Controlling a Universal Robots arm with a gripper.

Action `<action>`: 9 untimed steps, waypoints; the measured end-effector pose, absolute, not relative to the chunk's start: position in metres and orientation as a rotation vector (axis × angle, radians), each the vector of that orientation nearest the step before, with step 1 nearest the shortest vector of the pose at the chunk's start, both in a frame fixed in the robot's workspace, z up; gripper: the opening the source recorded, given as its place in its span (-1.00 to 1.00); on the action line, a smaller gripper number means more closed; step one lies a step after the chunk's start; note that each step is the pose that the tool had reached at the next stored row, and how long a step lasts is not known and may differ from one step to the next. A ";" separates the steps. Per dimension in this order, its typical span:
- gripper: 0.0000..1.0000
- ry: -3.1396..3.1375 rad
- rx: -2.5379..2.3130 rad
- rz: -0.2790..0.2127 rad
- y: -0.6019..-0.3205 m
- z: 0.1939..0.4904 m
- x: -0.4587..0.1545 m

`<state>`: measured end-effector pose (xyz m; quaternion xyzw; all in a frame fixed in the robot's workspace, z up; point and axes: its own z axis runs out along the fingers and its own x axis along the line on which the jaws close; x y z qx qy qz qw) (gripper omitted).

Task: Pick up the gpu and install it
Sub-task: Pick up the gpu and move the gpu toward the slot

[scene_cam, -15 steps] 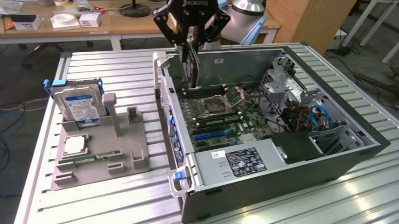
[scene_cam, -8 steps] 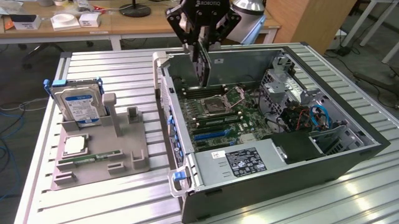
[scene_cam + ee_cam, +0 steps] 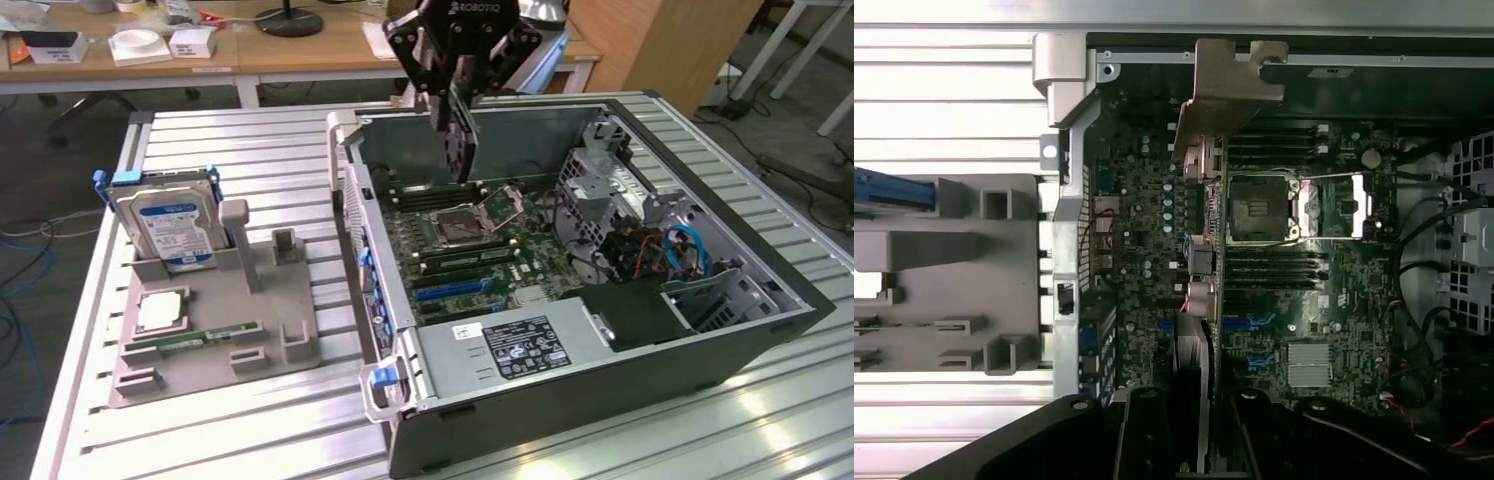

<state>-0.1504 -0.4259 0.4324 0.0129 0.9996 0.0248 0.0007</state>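
Open computer case [image 3: 747, 330] lying on its side on the slatted metal surface [image 3: 254, 150], with the gripper [image 3: 461, 95] placed above its interior. The gpu [image 3: 461, 140] is pinched between the 2 fingers [image 3: 1144, 440] and is held upright, clear of the surface and of the grey holder [image 3: 254, 330]. It hangs over the motherboard [image 3: 501, 215], near the case wall on the exterior view's left. Its lower edge is seen above the board, close to the CPU socket [image 3: 461, 222]; it does not touch the board.

In the wrist view the gpu [image 3: 1229, 95] is seen edge-on. Its silvery end bracket is turned towards the case rim, and the card runs back between the fingers of the gripper [image 3: 1199, 425]. The blue expansion slots [image 3: 447, 288] lie on the board, towards the near end of the case in the exterior view.

On the grey holder, beside the case on the exterior view's left, 1 silver hard drive [image 3: 167, 220] with a blue label stands upright. 1 green RAM stick [image 3: 194, 338] stands on its long edge in a groove.
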 end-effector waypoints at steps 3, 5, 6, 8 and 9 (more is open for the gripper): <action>-0.46 3.139 0.040 0.078 -0.426 0.432 -0.144; -0.46 3.139 0.040 0.078 -0.426 0.432 -0.139; -0.46 3.139 0.040 0.078 -0.426 0.432 -0.135; -0.46 3.139 0.040 0.078 -0.426 0.432 -0.127; -0.46 3.139 0.039 0.078 -0.426 0.432 -0.124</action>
